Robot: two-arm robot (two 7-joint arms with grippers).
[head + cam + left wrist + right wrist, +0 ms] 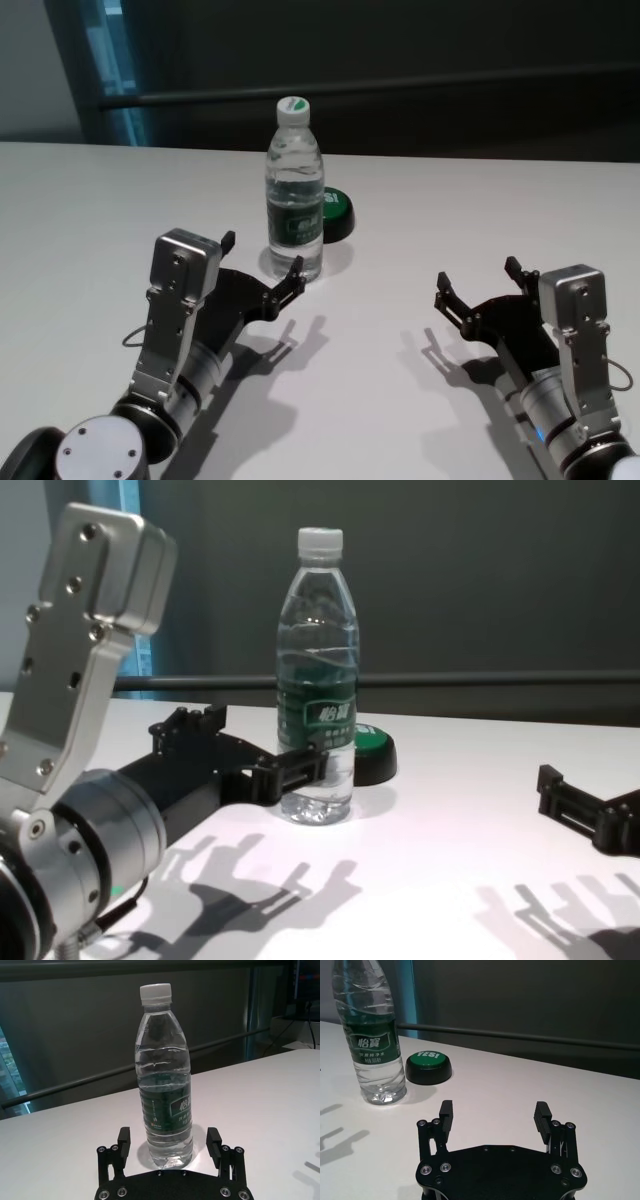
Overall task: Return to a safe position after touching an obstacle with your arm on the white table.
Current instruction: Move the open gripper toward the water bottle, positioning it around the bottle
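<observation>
Toward the far edge of the wide, smooth white desk [90, 210], roughly midway between its left and right sides, stands the tall clear plastic water bottle [295, 190] with a white screw cap and dark green label, upright. Just behind it, on its right, sits a low round green push button on a black base [336, 212], marked "YES!" on top.

On the left side of the desk, the left gripper [262, 263] hovers low, its black fingers spread wide with nothing held. The bottle's base sits just beyond the fingertips, in line with the gap between them; whether the right-hand finger [288, 280] touches the bottle cannot be told.

Well apart, on the right side of the desk nearer the front edge, the right gripper [478, 281] is likewise wide open and empty.
</observation>
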